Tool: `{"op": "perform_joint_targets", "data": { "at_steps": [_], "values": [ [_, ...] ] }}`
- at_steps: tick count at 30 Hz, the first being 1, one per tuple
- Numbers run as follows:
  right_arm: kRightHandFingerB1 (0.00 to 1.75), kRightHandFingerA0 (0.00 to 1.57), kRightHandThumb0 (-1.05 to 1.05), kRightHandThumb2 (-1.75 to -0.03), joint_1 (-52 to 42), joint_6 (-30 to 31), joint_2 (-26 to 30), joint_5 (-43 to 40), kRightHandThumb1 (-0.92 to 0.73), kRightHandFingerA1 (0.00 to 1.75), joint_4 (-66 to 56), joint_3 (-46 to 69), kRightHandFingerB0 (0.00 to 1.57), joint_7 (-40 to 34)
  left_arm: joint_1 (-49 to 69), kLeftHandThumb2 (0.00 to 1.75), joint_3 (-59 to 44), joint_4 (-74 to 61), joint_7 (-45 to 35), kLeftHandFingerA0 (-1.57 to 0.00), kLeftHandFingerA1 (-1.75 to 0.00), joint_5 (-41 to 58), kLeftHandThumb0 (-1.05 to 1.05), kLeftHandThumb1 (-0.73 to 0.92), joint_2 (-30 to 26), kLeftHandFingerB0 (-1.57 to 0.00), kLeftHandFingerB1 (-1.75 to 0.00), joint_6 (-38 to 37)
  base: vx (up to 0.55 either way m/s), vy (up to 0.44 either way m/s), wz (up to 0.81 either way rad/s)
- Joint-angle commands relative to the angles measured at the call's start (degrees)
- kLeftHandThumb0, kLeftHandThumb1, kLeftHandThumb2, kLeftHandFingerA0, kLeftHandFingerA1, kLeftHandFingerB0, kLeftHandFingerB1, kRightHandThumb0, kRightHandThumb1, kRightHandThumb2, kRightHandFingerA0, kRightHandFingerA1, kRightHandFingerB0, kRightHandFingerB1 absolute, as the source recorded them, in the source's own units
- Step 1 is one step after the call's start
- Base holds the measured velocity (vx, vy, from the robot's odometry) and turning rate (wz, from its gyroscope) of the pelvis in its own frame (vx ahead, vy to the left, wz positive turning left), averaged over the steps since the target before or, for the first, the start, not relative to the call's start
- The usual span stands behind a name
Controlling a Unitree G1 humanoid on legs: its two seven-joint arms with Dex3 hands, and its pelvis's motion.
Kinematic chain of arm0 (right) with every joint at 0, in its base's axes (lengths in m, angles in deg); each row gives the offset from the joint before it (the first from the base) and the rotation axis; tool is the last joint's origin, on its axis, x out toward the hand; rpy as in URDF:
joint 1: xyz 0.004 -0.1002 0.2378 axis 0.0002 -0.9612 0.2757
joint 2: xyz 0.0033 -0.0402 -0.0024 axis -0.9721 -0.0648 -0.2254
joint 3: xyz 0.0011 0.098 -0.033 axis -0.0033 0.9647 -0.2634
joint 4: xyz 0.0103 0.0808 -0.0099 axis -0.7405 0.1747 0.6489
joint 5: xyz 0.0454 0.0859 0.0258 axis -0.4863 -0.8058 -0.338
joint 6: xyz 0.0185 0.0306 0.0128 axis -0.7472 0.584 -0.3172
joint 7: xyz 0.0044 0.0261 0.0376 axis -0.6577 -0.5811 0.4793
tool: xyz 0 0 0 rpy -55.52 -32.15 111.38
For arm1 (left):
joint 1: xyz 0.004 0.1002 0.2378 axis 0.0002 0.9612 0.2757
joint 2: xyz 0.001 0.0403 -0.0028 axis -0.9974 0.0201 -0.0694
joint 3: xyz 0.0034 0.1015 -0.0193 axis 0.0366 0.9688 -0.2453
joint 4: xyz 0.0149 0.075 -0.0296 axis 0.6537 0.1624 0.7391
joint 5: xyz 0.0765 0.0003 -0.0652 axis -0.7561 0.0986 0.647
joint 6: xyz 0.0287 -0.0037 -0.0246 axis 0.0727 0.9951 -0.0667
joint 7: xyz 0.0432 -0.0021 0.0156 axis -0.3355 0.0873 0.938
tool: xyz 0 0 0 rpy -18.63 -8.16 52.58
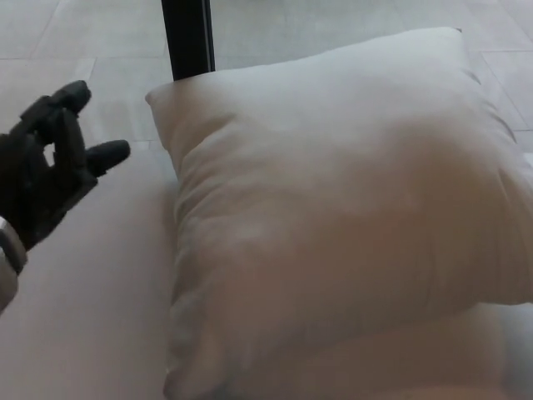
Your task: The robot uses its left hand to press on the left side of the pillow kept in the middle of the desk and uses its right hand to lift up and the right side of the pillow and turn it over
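— Head view first: where is the pillow [333, 217]?
— It fills the centre and right, lying on the pale desk [92, 317], its top-left corner at about eleven o'clock below a black post [188, 37].
— And the left hand [46, 162]?
— At nine o'clock, just beside the pillow's left edge, apart from it, fingers [107, 154] spread and holding nothing.
— The right hand?
— Out of frame.

The left robot hand [46, 167] enters from the picture's left edge, black, its fingers [71, 98] spread apart and holding nothing. A pale wrist cuff shows just behind it. The right robot hand is out of view.
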Motion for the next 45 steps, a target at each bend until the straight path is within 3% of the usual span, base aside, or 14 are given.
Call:
{"op": "perform_joint_targets", "data": {
  "at_steps": [1,2,4,5,11,12,13,15,21,23,24,38,44,45],
  "values": [
    [0.28,0.27,-1.05,-1.2,3.79,15.1,-5.35,4.05,-0.76,0.53,-1.12,-10.3,0.07,-0.3,0.72,1.19,11.84,-3.83,8.95,-0.06,-0.54,-4.02,-0.95,0.78,3.77,0.0,-0.13,26.06,0.0,0.0,0.0],
    [0.25,0.31,-1.05,-0.75,3.82,15.08,-5.53,4.24,-0.92,0.43,-1.08,-10.62,0.13,-0.45,0.87,0.72,12.25,-3.76,8.67,-0.27,-0.62,-4.19,-0.91,0.92,3.67,0.0,-0.17,25.65,0.0,0.0,0.0],
    [0.32,0.25,-1.01,-1.18,3.66,15.23,-6.29,5.75,-0.74,0.52,-1.02,-12.67,0.12,-0.86,1.1,1.13,13.86,-3.73,9.06,-0.33,-0.67,-5.13,-0.9,0.75,4.12,0.0,-0.21,25.22,0.0,0.0,0.0],
    [0.28,0.27,-1.05,-1.22,3.68,15.04,-6.42,5.99,-0.78,0.54,-0.47,-13.13,0.08,-0.59,1.05,0.72,14.47,-3.51,8.92,-0.26,-0.59,-5.47,-0.88,0.92,3.93,-0.02,-0.25,25.05,0.0,0.0,0.0],
    [0.26,0.26,-1.05,-0.78,3.71,16.19,-7.24,6.79,-0.92,0.43,1.98,-15.28,0.14,-0.12,1.14,1.14,16.98,-3.32,8.54,-0.43,-0.76,-5.97,-0.94,0.75,3.33,-0.05,-0.26,26.31,0.0,0.0,0.0],
    [0.34,0.25,-1.0,-1.18,3.69,16.4,-7.29,6.83,-0.74,0.53,2.05,-15.4,0.12,-0.11,1.3,0.71,17.3,-3.44,8.61,-0.48,-1.02,-6.15,-0.93,0.92,3.26,-0.04,-0.25,26.41,0.0,0.0,0.0],
    [0.25,0.3,-1.05,-0.79,3.65,16.51,-7.38,7.09,-0.92,0.44,2.15,-15.71,0.13,-0.31,1.52,0.72,18.33,-3.48,8.13,-0.42,-0.89,-6.61,-0.92,0.92,2.62,-0.03,-0.25,25.97,0.0,0.0,0.0],
    [0.33,0.29,-1.0,-1.2,4.14,17.46,-7.97,7.69,-0.75,0.53,2.74,-16.66,0.11,-0.83,1.48,1.22,20.5,-3.45,6.97,-0.08,-0.57,-7.13,-0.97,0.81,1.15,-0.03,-0.16,26.53,0.0,0.0,0.0],
    [0.28,0.3,-1.05,-0.75,4.97,17.78,-9.37,9.07,-0.92,0.45,3.59,-18.77,0.19,-0.79,2.66,0.75,21.62,-2.22,7.12,-0.08,-0.5,-7.85,-0.92,0.92,0.92,0.0,-0.27,26.41,0.0,0.0,0.0],
    [0.28,0.3,-1.05,-0.76,5.07,17.61,-9.32,9.44,-0.92,0.45,3.51,-19.32,0.19,-0.5,2.81,1.2,21.9,-1.98,7.21,-0.03,-0.53,-8.1,-0.94,0.79,0.88,-0.1,-0.19,26.32,0.0,0.0,0.0],
    [0.28,0.29,-1.05,-0.77,5.24,17.55,-9.54,9.93,-0.92,0.44,3.53,-19.89,0.19,-0.62,3.07,0.77,21.96,-2.26,7.2,-0.08,-0.5,-8.16,-0.99,0.9,0.6,-0.01,-0.22,26.39,0.0,0.0,0.0],
    [0.39,0.19,-0.98,-1.19,5.83,16.36,-12.76,11.5,-0.76,0.56,3.17,-20.67,0.05,0.3,5.86,0.74,16.09,-8.17,7.14,-0.22,-0.58,-9.44,-0.91,0.92,-5.57,0.0,-0.17,27.58,0.0,0.0,0.0],
    [0.31,0.31,-1.05,-0.76,6.36,16.57,-13.15,12.62,-0.92,0.49,4.47,-20.44,0.19,-0.31,5.54,1.16,10.42,-8.14,5.15,-0.18,-0.57,-8.31,-0.89,0.76,-9.9,0.0,-0.26,27.99,0.0,0.0,0.0],
    [0.31,0.32,-1.05,-0.75,6.38,17.27,-13.32,12.42,-0.92,0.47,4.19,-19.93,0.22,-0.44,5.23,0.72,8.7,-8.11,5.02,-0.25,-0.53,-8.3,-0.9,0.92,-10.94,-0.08,-0.25,28.29,0.0,0.0,0.0]
  ]
}}
